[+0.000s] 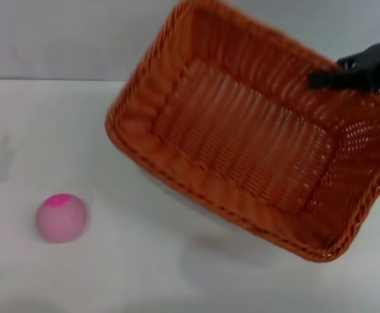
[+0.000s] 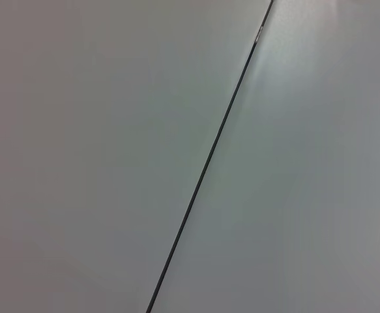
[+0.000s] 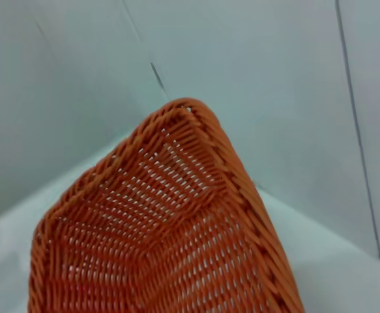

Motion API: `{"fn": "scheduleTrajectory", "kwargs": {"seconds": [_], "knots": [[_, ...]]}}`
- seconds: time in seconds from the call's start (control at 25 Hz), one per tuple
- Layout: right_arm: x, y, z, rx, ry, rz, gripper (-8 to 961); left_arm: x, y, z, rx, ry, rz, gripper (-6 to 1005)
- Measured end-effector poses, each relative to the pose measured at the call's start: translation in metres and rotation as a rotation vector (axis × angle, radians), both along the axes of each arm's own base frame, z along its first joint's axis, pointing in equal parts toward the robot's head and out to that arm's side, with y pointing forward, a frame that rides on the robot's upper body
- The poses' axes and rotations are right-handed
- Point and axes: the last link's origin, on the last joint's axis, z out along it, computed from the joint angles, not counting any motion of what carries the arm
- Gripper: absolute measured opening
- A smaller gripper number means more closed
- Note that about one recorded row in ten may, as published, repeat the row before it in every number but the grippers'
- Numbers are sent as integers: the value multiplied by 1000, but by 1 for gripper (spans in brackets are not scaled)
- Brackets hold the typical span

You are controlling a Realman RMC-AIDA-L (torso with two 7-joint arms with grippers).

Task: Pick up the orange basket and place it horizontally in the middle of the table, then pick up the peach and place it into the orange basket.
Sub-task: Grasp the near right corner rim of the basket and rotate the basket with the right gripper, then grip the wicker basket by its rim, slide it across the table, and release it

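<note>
While tilted and lifted off the white surface [image 1: 124, 274], orange basket [image 1: 242, 140] fills centre-right of head view, skewed diagonally, shadow beneath. Right tool [image 1: 336, 77] pinching basket's far-right rim; left tool not in view. Peach [image 1: 62, 218] resting on surface at near left, well apart from basket.

Orange woven basket [image 1: 242, 140], pink peach [image 1: 62, 218]
</note>
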Motion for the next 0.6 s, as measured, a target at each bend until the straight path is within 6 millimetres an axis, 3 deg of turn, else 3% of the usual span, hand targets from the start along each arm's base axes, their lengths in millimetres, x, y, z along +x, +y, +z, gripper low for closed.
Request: {"fn": "scheduleTrajectory", "kwargs": {"seconds": [0.2, 0.28, 0.44, 0.6], "knots": [[-4, -5, 18, -2, 45, 67, 172, 0, -1, 0, 1, 0, 0, 806], [-10, -9, 26, -26, 30, 175, 174, 0, -1, 0, 1, 0, 0, 806], [-19, -15, 28, -73, 27, 311, 178, 0, -1, 0, 1, 0, -1, 805], [-28, -16, 15, -173, -7, 373, 181, 0, -1, -1, 0, -2, -2, 805]]}}
